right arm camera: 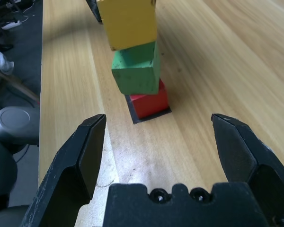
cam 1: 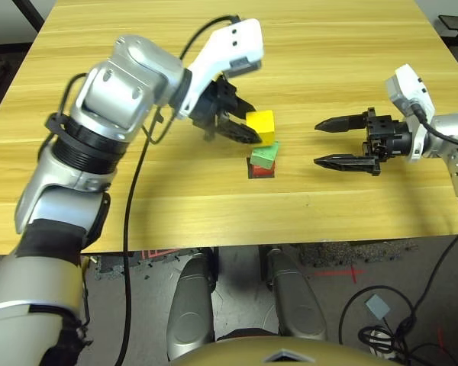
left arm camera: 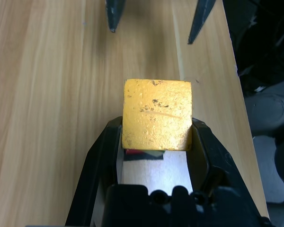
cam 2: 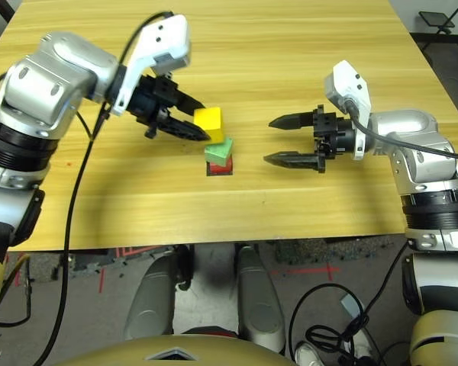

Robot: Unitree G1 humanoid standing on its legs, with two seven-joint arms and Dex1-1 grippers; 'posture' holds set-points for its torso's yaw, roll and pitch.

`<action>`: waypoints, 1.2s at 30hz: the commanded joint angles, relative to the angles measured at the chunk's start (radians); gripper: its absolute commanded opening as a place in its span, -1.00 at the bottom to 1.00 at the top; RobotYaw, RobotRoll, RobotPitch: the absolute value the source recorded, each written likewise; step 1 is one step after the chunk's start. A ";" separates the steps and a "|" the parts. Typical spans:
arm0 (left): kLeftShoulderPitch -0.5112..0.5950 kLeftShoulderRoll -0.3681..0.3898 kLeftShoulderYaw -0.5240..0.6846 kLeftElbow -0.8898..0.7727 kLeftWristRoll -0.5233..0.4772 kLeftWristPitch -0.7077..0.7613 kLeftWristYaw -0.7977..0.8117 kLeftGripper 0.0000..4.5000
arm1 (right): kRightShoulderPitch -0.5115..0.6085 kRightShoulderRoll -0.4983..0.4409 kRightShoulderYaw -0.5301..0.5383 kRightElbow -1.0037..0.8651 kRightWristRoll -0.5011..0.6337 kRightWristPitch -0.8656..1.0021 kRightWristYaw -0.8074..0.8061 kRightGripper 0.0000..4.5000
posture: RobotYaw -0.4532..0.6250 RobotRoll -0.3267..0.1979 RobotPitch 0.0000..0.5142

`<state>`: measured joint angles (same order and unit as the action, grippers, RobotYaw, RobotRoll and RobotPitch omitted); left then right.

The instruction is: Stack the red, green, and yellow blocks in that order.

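The red block [right arm camera: 150, 102] sits on a flat black square patch near the middle of the table, and the green block [right arm camera: 136, 72] lies on top of it, turned slightly askew. The yellow block [cam 1: 260, 124] is directly over the green one, close to or touching its top. My left gripper [cam 1: 252, 131] is shut on the yellow block, its black fingers [left arm camera: 106, 146] pressing two opposite sides. To the right of the stack, a short gap away, my right gripper [cam 1: 316, 143] is open and holds nothing, its fingertips pointing at the stack.
The light wooden table [cam 1: 351, 61] stretches bare behind and around the stack. Its front edge runs some way below the blocks. Cables and red tape marks lie on the floor beneath the table.
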<state>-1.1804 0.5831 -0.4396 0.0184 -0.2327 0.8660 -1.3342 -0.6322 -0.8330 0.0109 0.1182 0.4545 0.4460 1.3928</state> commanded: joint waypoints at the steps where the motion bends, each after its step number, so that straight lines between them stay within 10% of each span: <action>1: 0.014 -0.008 -0.010 -0.041 -0.012 0.026 0.013 -0.12 | 0.017 -0.010 -0.021 -0.026 0.012 0.009 -0.008 1.00 | -0.17 0.55 -0.01; 21: 0.043 0.009 -0.035 -0.037 0.013 -0.004 0.039 -0.12 | 0.033 -0.006 -0.027 -0.051 0.023 0.026 -0.024 1.00 | -0.17 0.56 0.03; 28: 0.045 0.005 -0.031 -0.053 -0.002 0.011 0.043 0.98 | 0.040 -0.008 -0.029 -0.052 0.024 0.027 -0.027 1.00 | -0.18 0.56 0.03; 36: 0.034 -0.010 0.123 -0.118 -0.133 0.168 0.091 0.98 | 0.028 -0.013 -0.043 -0.024 0.028 0.018 -0.020 1.00 | -0.17 0.52 -0.01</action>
<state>-1.1415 0.5822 -0.3852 -0.0704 -0.3112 0.9738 -1.2658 -0.6021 -0.8355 -0.0050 0.0845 0.4664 0.4680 1.3646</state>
